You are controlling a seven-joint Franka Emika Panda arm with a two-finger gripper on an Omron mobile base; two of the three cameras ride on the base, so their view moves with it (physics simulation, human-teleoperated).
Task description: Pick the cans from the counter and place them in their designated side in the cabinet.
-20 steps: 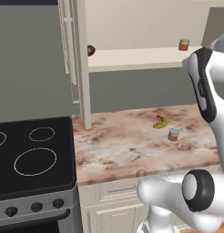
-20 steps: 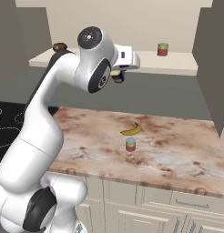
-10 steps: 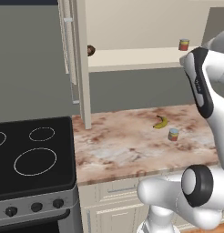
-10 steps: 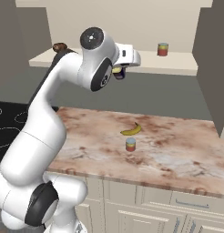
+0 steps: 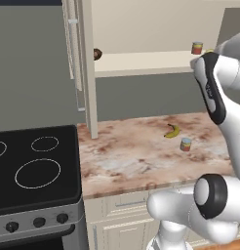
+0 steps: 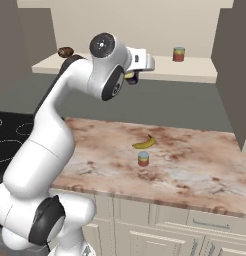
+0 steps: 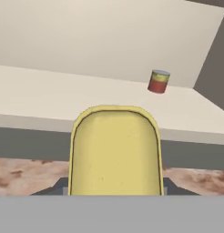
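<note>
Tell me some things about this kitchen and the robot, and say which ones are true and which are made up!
1. The gripper holds a can with a yellow label. True.
2. The banana lies on the shelf. False: it lies on the counter.
3. A small orange can stands on the counter near the banana. True.
4. The red can stands on the stove. False: it stands on the cabinet shelf.

Yellow banana (image 5: 172,130) lying flat, black stove top (image 5: 34,166) with white rings, red can with yellowish label (image 6: 179,54) upright, small brown object (image 6: 65,51) on shelf's far end.
</note>
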